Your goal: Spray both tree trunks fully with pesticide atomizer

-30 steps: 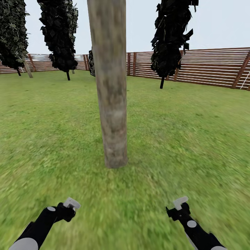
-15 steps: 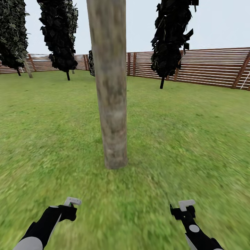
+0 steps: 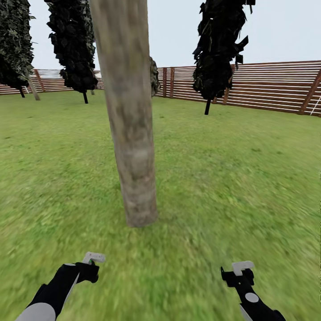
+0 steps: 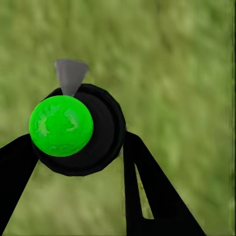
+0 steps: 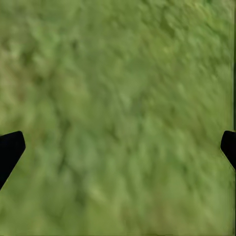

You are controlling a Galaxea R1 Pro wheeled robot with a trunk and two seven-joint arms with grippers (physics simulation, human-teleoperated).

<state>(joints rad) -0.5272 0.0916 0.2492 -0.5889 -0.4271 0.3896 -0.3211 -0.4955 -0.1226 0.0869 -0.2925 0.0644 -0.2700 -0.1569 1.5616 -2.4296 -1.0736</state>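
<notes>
Garden lawn (image 3: 249, 178), slat fence (image 3: 267, 89) at the back. The tree trunk (image 3: 129, 133) stands dead ahead of me, upright with a slight lean, long axis vertical, top cut off by the frame — crown not visible. It sits a bit toward my left side, so my left gripper (image 3: 91, 263) is the nearer one, still well apart from the bark. In the left wrist view my fingers (image 4: 147, 191) are clamped around the pesticide atomizer (image 4: 73, 130) — black round body, green cap, grey nozzle tip pointing away from me. My right gripper (image 3: 240, 272) hangs over bare grass, fingertips (image 5: 10, 150) spread wide, holding nothing. Second tree — can't tell which; the dark cypresses (image 3: 218, 49) behind don't count.
</notes>
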